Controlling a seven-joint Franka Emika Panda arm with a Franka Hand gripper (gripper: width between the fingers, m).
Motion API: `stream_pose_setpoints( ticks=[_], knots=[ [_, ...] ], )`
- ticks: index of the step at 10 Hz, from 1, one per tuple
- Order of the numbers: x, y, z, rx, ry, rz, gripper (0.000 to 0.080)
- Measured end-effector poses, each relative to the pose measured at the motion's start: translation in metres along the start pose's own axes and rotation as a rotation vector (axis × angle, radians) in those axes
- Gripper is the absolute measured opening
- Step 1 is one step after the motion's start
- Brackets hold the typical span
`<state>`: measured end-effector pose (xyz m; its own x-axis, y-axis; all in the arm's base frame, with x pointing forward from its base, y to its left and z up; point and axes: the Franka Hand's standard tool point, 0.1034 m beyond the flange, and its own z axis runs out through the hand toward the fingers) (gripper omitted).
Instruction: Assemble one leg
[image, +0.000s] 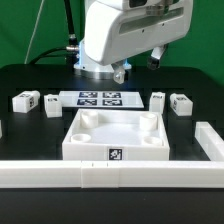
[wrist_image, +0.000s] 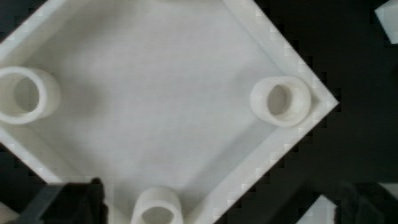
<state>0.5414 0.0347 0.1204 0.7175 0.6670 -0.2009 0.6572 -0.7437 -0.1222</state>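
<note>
- Your fingers (wrist_image: 68, 203) are spread wide and pinch nothing. In the wrist view they are dark shapes on either side of one corner socket (wrist_image: 157, 208).
- In the exterior view they hang above the far side of the tray (image: 110, 148), near the marker board (image: 100, 98).
- Each leg is a small white block; most show a black-and-white square tag on one face.
- On the exterior view's left of the marker board you have one leg (image: 25, 100) and, just beside it, a second leg (image: 50, 103).
- On the exterior view's right are a third leg (image: 157, 101) and a fourth leg (image: 180, 103).
- All four sit on the black tabletop (image: 30, 135), outside the tray and well apart from your fingers.
- The tray is white and square, with a round socket at each corner, a bare white floor, and a tag on its near wall.
</note>
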Motion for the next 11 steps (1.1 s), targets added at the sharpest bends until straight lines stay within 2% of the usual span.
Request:
stream_pose_setpoints(
  ticks=[3,4,6,7,8,9,11],
  knots=[
    [-0.005,0.000,0.005,0.006,-0.002,-0.034,0.0650],
    [-0.007,-0.001,0.013,-0.014,0.024,-0.077,0.0650],
    [-0.016,-0.014,0.028,-0.040,0.056,-0.145,0.0650],
    [-0.014,-0.014,0.033,-0.064,0.086,-0.188,0.0650],
    [-0.012,-0.012,0.040,-0.102,0.131,-0.228,0.0650],
    [-0.015,-0.014,0.048,-0.111,0.145,-0.227,0.0650],
    [-0.015,-0.014,0.048,-0.107,0.140,-0.226,0.0650]
  ],
)
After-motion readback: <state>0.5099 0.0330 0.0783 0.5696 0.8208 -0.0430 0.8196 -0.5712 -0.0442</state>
